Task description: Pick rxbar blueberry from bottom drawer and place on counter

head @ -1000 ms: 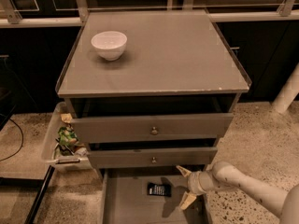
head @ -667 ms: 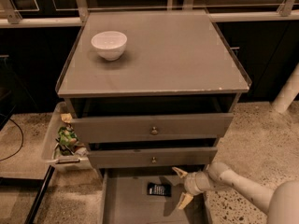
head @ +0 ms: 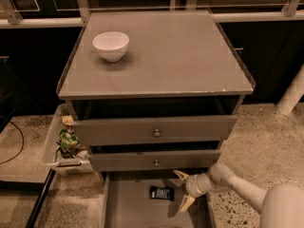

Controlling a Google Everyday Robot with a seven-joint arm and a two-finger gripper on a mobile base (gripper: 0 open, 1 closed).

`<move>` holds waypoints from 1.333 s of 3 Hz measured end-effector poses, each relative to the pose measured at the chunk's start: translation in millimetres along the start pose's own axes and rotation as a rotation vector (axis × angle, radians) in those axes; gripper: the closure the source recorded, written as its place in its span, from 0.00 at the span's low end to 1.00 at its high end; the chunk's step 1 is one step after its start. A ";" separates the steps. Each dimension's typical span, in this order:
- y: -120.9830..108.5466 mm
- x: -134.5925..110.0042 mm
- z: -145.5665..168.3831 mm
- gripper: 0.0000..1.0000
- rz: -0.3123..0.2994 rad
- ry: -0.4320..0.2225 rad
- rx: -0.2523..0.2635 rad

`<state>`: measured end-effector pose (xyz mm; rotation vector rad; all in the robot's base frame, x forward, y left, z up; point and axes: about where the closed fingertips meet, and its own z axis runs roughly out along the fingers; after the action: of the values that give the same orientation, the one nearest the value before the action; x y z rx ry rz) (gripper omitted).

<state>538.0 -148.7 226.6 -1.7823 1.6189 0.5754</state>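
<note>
The rxbar blueberry (head: pixel 161 193), a small flat dark wrapper with white print, lies on the grey floor of the open bottom drawer (head: pixel 128 208). My gripper (head: pixel 183 189) hangs over the drawer just right of the bar, its two pale fingers spread open and pointing left, empty. The arm runs off to the lower right. The counter (head: pixel 180 56) is the grey cabinet top above, with a chipped pale front edge.
A white bowl (head: pixel 110 45) stands on the counter's back left. Two upper drawers with round knobs (head: pixel 156 133) are slightly pulled out. A plastic bin (head: pixel 66 144) with packets sits left of the cabinet. A white pole (head: pixel 290 96) stands at the right.
My gripper has moved left along the drawer, closer to the bar, fingers still open. The bar has not moved.
</note>
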 end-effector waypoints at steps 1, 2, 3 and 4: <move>1.9 5.3 16.6 0.00 0.017 -0.021 0.002; 2.3 19.4 42.8 0.00 0.030 -0.035 0.014; 1.4 33.5 61.8 0.00 0.045 -0.055 0.020; -1.0 45.9 75.1 0.00 0.062 -0.074 0.023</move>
<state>553.2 -126.9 142.6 -1.6797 1.6288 0.6417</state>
